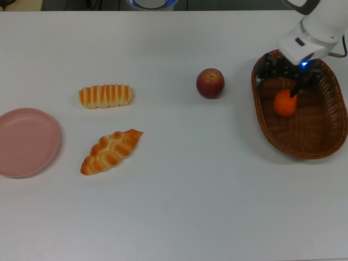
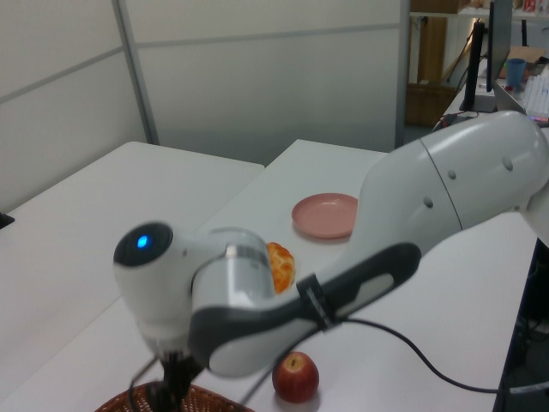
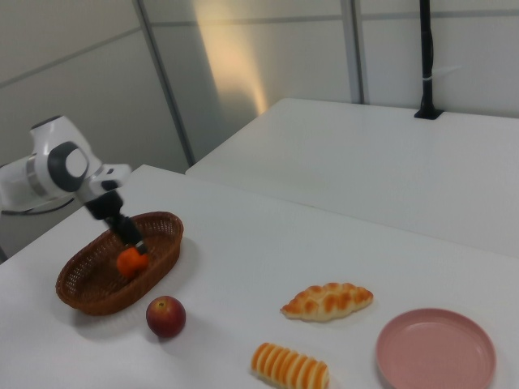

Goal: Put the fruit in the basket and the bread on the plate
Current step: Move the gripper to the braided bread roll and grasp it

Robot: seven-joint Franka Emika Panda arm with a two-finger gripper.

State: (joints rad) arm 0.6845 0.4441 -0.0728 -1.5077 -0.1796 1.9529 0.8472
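A gripper [image 1: 286, 82] hangs over the wicker basket [image 1: 321, 138] at three o'clock in the top view, with the orange [image 1: 284, 104] in the basket; its jaws are open. The apple [image 1: 210, 82], left of the basket, likely comes next.

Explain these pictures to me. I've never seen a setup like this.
The white machine is a robot arm whose end effector is its grasping tip. Three fixed cameras watch it: one looks straight down on the white table, and the other two look across it from opposite sides. On the table lie a red apple, a ridged roll, a braided loaf, an empty pink plate and a wicker basket. The end effector reaches into the basket, with an orange at its tip. The orange is already let go.
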